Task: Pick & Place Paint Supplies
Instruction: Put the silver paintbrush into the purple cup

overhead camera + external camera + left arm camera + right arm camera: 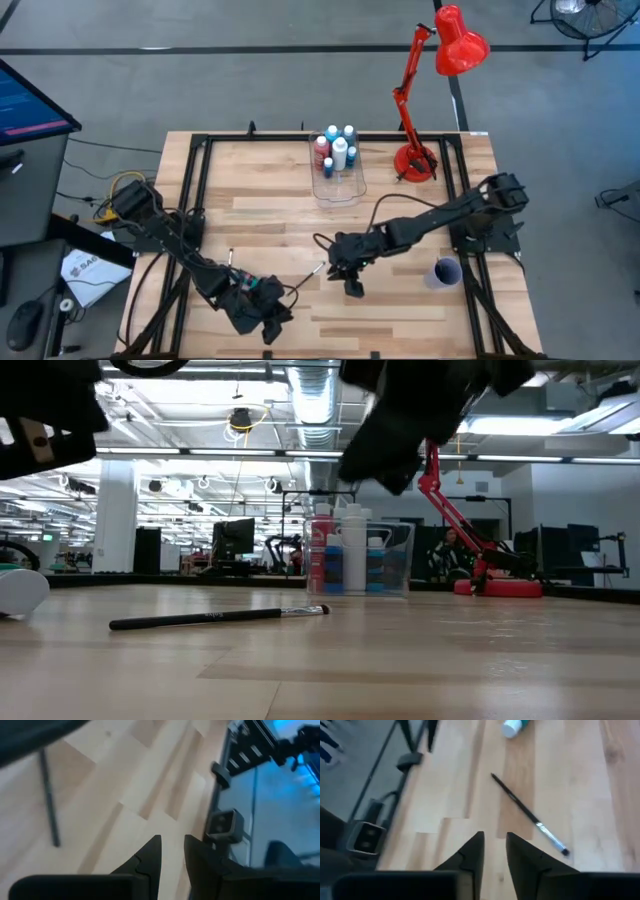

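One thin dark paintbrush [308,274] lies flat on the wood, seen also in the low view [215,618] and the right wrist view [527,815]. A small blue-green bottle with a white cap [512,727] lies on its side beyond it [18,590]. Several paint bottles [337,150] stand in the clear box [338,188] at the far middle. My right gripper [351,284] hovers just right of the brush, fingers close together [494,845], holding nothing. My left gripper [266,322] moves near the near edge, fingers close together [172,847].
A red desk lamp [420,150] stands at the far right. The small purple cup [443,272] sits right of my right gripper. A black frame [190,190] runs along the table's sides. A small camera [365,837] sits at the near edge. Bare wood lies around the brush.
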